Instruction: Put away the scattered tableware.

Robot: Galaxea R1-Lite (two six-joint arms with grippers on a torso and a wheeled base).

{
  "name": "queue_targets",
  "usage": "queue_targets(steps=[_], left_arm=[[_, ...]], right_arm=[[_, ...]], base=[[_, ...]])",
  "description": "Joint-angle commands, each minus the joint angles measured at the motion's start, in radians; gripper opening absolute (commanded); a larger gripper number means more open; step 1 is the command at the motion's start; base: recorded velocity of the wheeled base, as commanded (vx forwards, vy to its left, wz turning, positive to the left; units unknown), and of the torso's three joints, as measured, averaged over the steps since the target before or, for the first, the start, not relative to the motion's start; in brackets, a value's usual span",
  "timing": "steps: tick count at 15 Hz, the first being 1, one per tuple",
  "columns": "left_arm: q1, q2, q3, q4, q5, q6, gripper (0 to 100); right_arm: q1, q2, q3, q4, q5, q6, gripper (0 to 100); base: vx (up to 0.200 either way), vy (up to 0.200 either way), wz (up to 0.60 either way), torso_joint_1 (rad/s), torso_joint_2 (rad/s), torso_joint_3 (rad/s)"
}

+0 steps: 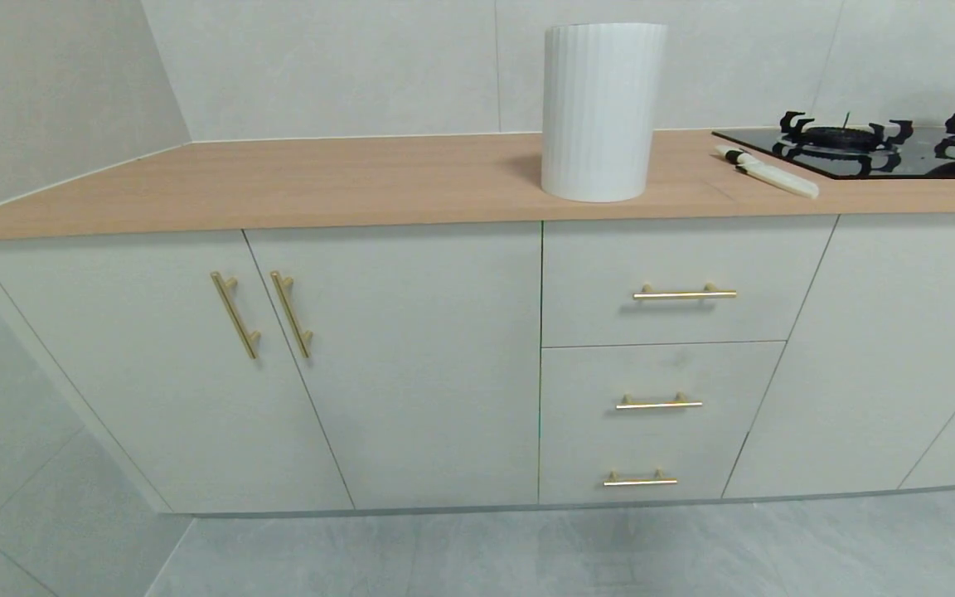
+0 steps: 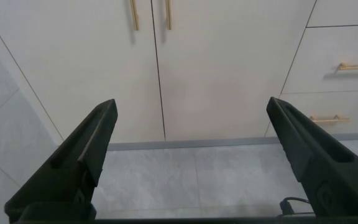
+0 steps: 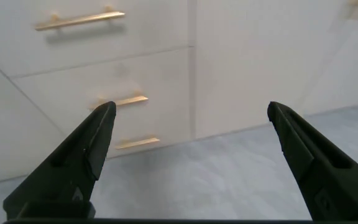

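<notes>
I see a white knife (image 1: pixel 768 172) with a black-banded handle (lying flat) on the table (image 1: pixel 278 182) near a ribbed white holder (image 1: pixel 602 108); left end effector (image 2: pixel 191 106) and right end effector (image 3: pixel 191 109) spread wide.

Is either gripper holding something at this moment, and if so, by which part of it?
Nothing is held. The left gripper and the right gripper both stand open and empty.

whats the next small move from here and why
Probably lift the right tool toward the knife. Both it and the left tool are open, empty and low before the cabinet fronts, while the knife lies loose on the counter between the white holder and the stove.
</notes>
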Motion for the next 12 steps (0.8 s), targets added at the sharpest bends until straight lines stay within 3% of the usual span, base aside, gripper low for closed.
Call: queue_targets(steps=[1,5,8,9,12], left_arm=[[0.0,0.0,0.0,0.0,0.0,0.001,100],[0.0,0.0,0.0,0.0,0.0,0.0,100],[0.0,0.0,0.0,0.0,0.0,0.0,100],[0.0,0.0,0.0,0.0,0.0,0.001,100],[0.0,0.0,0.0,0.0,0.0,0.001,100]], right_arm=[[-0.126,-0.443,0.011,0.321,-0.01,-0.027,100],[-0.212,-0.692,0.016,0.437,-0.007,-0.087,100],[-0.217,-0.785,0.018,0.459,0.021,-0.133,100],[-0.231,-0.814,0.025,0.456,0.116,-0.13,100],[-0.231,-0.814,0.111,0.44,0.251,-0.11,100]], base=[[0.0,0.0,0.0,0.0,0.0,0.0],[0.0,0.0,0.0,0.0,0.0,0.0],[0.0,0.0,0.0,0.0,0.0,0.0],[0.0,0.0,0.0,0.0,0.0,0.0],[0.0,0.0,0.0,0.0,0.0,0.0]])
